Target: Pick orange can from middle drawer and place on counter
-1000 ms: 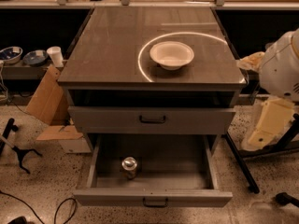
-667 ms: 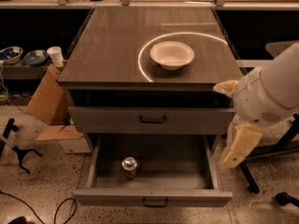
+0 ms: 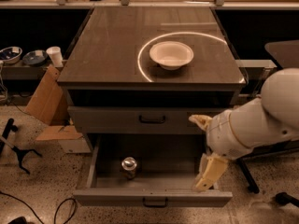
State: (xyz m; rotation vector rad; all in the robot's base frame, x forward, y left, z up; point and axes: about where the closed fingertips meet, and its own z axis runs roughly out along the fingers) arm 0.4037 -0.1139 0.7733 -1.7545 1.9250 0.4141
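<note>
The middle drawer (image 3: 154, 197) is pulled out. The orange can (image 3: 129, 166) stands upright on its floor, left of centre. The gripper (image 3: 197, 153) hangs over the drawer's right end, fingers spread wide and holding nothing, with the can well to its left. Above is a closed upper drawer (image 3: 117, 120). On the counter (image 3: 107, 45) sits a white bowl (image 3: 171, 55). Cardboard (image 3: 44, 97) leans at the cabinet's left, with a paper cup (image 3: 55, 56) beyond it.

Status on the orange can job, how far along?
Done: the middle drawer is open, with the orange can upright inside. In hand: the hand is open and empty at the drawer's right side, apart from the can. Left: grasp, lift, place on the counter, where a white bowl sits.
</note>
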